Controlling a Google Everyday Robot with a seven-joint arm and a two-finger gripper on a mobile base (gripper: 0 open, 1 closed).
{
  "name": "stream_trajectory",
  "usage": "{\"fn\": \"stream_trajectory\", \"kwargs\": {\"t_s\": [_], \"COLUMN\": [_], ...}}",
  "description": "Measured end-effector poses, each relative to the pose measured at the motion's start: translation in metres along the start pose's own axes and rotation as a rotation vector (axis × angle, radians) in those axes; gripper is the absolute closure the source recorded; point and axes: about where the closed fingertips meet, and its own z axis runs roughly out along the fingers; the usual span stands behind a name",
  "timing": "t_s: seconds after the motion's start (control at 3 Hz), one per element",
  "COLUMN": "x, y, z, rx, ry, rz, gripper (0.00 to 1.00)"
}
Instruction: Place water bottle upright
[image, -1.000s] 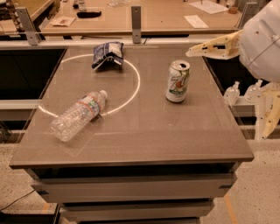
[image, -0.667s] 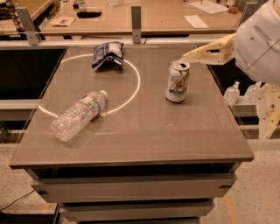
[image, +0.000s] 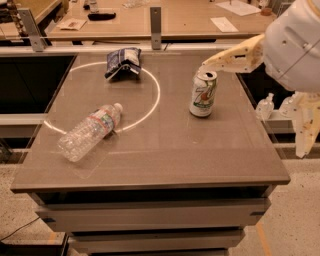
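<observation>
The water bottle (image: 89, 132) lies on its side on the left part of the brown table (image: 165, 150), its white cap pointing up and right, across a white ring marked on the tabletop. My gripper (image: 212, 62) reaches in from the right, one cream finger pointing toward the front and the other left, just above the top of the 7UP can (image: 203, 93). It is far to the right of the bottle and holds nothing.
A crumpled dark chip bag (image: 122, 61) lies at the back of the table inside the ring. Small clear pump bottles (image: 264, 106) stand beyond the right edge. Desks with papers stand behind the table.
My gripper has turned slightly but hardly moved, staying near the top of the can. The bottle, can and bag have not moved.
</observation>
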Motion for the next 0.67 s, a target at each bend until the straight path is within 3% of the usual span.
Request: {"fn": "stream_trajectory", "kwargs": {"t_s": [0.67], "x": [-0.052], "y": [-0.037], "z": [0.032], "rx": [0.031], "ry": [-0.14], "rz": [-0.192], "gripper": [0.0]}}
